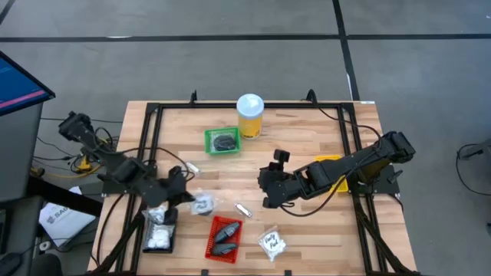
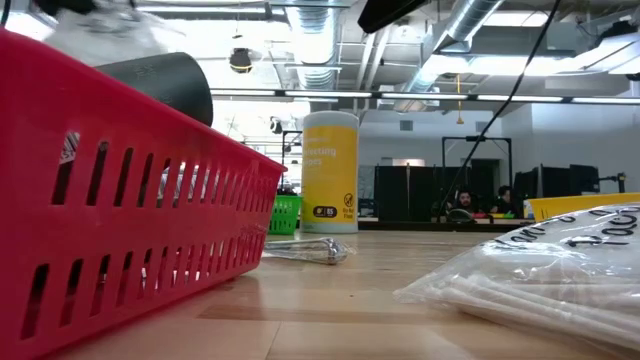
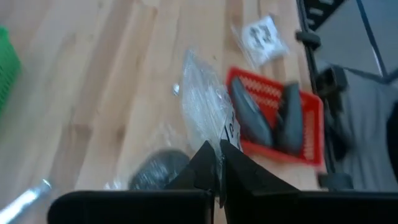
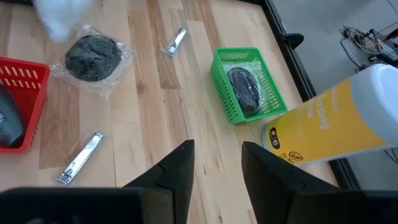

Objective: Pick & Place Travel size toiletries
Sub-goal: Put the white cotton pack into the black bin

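Red tray point(image 2: 130, 200) close at left in the low view, white sachet point(image 2: 540, 280) with dark print close at right, both lying on the wood near the table's front edge. Holds two grey bottles point(image 1: 225, 234) side by side, that red tray. Beyond them lies a thin silver tube point(image 2: 320, 250), flat on the boards, with the yellow jar point(image 2: 330, 170) upright further back and the green tray point(image 2: 285, 213) just beside it. Contains one dark puck point(image 4: 244, 90) in clear wrap, that green tray. Left gripper point(image 3: 219, 163) well above the table's left front, jaws fully closed, seemingly pinching the edge of a clear packet point(image 3: 202, 106) that reaches out from the tips. Below and beside it rests a second puck point(image 4: 93, 56) in crinkly clear wrap, loose on the wood between the black tray point(image 1: 146, 238) and the red one. Carries white items point(image 1: 159, 238), that black tray, at the left front corner. Second tube point(image 4: 175, 40) loose on the boards between the wrapped puck and the green tray. Right gripper point(image 4: 214, 146) hovers over bare wood near the table's middle, jaws partly apart, nothing between them. Yellow tray point(image 1: 328, 161) partly hidden under the right arm.
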`<state>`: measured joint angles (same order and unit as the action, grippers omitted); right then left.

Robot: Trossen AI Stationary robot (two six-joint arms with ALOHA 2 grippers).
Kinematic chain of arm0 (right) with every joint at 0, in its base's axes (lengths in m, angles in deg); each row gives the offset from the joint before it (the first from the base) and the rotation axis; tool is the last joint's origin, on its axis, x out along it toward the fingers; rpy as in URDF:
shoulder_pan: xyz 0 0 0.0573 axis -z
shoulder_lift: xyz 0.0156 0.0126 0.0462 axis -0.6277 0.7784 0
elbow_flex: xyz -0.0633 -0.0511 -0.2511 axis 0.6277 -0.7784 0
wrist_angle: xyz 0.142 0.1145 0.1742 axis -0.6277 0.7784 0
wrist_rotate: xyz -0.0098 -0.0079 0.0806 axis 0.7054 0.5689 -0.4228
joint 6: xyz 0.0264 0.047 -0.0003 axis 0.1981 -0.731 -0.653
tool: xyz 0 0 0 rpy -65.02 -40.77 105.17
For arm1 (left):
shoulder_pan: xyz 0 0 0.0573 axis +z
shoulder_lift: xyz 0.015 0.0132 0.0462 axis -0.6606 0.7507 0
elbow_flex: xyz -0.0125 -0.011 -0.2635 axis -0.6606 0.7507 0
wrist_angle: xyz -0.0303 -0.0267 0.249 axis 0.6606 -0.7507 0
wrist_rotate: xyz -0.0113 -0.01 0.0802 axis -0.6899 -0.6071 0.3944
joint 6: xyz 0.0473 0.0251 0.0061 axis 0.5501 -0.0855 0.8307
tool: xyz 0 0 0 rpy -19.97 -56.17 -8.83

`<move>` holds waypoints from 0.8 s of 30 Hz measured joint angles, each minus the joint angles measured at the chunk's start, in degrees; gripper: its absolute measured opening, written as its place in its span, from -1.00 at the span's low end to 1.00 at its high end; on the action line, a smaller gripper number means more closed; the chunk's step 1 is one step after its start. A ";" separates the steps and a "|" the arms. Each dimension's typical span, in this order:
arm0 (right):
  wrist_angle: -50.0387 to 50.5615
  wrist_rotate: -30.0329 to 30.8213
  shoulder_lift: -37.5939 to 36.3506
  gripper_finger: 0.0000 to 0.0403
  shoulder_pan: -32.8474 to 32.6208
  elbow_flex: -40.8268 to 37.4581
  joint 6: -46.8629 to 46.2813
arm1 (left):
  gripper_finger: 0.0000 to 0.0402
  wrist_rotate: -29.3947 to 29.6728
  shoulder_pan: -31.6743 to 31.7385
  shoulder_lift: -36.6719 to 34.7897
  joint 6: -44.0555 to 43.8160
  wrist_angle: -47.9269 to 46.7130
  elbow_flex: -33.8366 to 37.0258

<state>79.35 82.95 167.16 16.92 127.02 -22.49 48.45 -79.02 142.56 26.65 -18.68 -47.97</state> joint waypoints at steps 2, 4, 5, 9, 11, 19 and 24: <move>0.02 0.00 0.00 -0.39 0.03 0.00 0.02 | -1.00 0.00 -2.79 -0.57 -2.75 -2.37 0.00; 0.03 0.00 0.00 -0.39 0.03 0.00 0.00 | -1.00 -0.01 -5.35 -0.87 -5.10 -4.19 0.00; 0.03 0.00 0.00 -0.39 0.03 0.00 0.01 | -1.00 -0.02 -6.51 -1.00 -6.39 -4.71 0.00; 0.05 0.00 0.00 -0.39 0.00 0.00 0.00 | -1.00 0.00 -11.06 -1.60 -12.08 -8.60 0.00; 0.05 0.00 0.00 -0.39 0.00 0.00 0.00 | -1.00 -0.02 -13.04 -1.78 -15.29 -11.07 0.00; 0.20 0.00 0.00 -0.39 0.30 0.00 0.00 | -1.00 -0.02 -19.22 -1.89 -25.22 -15.44 0.00; 0.35 0.00 0.01 -0.39 0.77 0.00 0.00 | -1.00 -1.10 -22.76 -2.21 -30.16 -16.83 0.00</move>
<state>79.69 82.95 167.17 17.69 127.02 -22.49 47.35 -101.77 140.35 -3.51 -35.51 -47.97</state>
